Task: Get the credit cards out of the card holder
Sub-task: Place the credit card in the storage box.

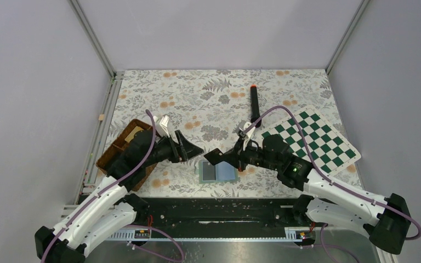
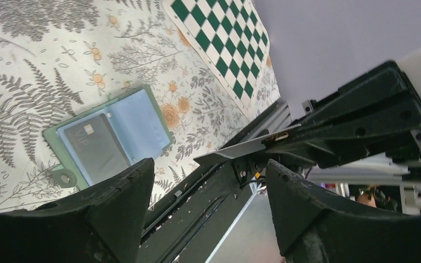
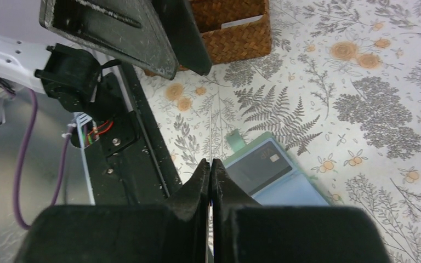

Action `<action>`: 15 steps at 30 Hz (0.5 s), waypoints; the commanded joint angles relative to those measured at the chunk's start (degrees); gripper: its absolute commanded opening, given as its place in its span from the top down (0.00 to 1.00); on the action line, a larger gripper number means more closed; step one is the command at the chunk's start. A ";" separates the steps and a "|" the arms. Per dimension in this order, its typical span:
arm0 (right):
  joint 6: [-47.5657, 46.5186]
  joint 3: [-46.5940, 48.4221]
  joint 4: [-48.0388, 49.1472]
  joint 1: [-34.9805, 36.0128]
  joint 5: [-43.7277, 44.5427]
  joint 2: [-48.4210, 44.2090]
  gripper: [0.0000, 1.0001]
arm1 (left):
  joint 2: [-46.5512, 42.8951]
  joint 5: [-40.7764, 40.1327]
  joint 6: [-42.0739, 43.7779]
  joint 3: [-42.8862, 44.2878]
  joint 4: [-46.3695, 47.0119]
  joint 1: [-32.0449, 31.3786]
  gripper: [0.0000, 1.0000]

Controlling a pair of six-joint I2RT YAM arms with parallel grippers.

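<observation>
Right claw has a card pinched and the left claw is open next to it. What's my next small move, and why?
Probably close the open left claw on the card and let go of it with the right claw. The card is held off the table, and a second card sits in the wallet, waiting to be pulled.

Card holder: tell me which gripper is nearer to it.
Right. The right gripper, shut on a credit card, hovers just over the card holder's far edge. The left gripper, open, sits farther off to its far left.
</observation>
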 commanded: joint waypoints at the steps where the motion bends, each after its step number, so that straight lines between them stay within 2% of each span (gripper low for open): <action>1: 3.56 3.74 -2.72 -1.23 -4.52 -0.53 1.00 | -0.11 7.82 6.28 2.71 5.89 0.02 0.27; 4: 5.32 4.83 -3.91 -2.23 -8.26 -1.24 1.00 | -0.93 10.17 7.23 2.09 7.95 0.04 0.28; 6: 1.21 8.60 -13.30 -2.88 -14.66 -0.34 1.00 | -1.03 13.85 9.52 3.17 7.71 0.01 0.29; 9: -4.09 14.36 -25.05 -3.71 -18.09 2.99 1.00 | 0.89 21.75 11.03 5.02 8.31 -0.05 0.30; 11: -3.32 15.57 -25.58 -4.10 -22.67 4.37 1.00 | 2.93 25.97 9.26 4.80 12.01 -0.07 0.30; 15: 2.03 16.82 -23.06 -4.11 -29.13 8.71 1.00 | 8.65 28.72 8.52 4.87 14.05 -1.07 0.34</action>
